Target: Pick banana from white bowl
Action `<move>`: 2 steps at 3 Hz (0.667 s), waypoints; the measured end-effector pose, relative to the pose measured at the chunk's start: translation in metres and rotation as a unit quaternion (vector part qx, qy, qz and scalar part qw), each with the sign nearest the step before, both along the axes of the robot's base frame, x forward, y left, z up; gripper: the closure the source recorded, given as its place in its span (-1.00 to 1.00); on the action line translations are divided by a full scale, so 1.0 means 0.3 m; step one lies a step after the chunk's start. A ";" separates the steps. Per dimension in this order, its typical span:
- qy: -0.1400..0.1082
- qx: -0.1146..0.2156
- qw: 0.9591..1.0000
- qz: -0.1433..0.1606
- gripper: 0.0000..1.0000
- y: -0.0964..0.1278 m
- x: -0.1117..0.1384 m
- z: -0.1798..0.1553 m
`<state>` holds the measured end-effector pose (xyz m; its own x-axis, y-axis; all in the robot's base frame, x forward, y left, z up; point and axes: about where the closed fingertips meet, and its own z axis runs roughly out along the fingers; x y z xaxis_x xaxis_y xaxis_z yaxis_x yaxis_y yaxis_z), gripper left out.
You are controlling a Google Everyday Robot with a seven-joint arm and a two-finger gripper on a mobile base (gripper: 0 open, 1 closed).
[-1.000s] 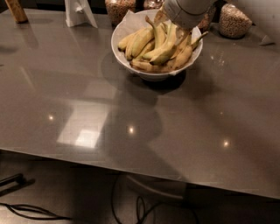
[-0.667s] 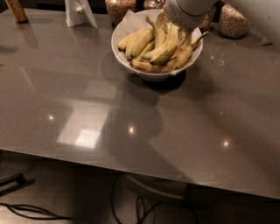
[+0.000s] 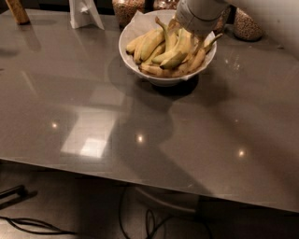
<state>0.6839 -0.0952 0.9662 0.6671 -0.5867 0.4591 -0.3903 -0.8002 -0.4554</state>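
A white bowl (image 3: pixel 161 80) is set toward the far side of a glossy grey surface (image 3: pixel 196 140). It is heaped with yellow bananas (image 3: pixel 152 43), and white paper (image 3: pixel 140 21) is seen at its rear rim. Most of the fruit is laid with its long axis on a diagonal, from the bowl's near left up to its far right. One stem is pointed upward at the bowl's middle and another is stuck out over the right rim.

The pincer (image 3: pixel 191 36) is lowered into the right half of the bowl, among the bananas. It is partly open.

Jars of grain (image 3: pixel 246 25) are stood behind the bowl, with a white stand (image 3: pixel 84 11) behind it to the left. Lamps are mirrored in the surface in front of the bowl. Cables (image 3: pixel 149 221) are seen on the floor beyond the near edge.
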 end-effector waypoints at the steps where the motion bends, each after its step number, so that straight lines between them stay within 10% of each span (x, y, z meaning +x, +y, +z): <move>1: 0.004 -0.001 1.000 0.000 -0.14 0.001 0.002 -0.012; 2: 0.014 -0.003 1.000 0.002 -0.14 0.014 0.015 -0.047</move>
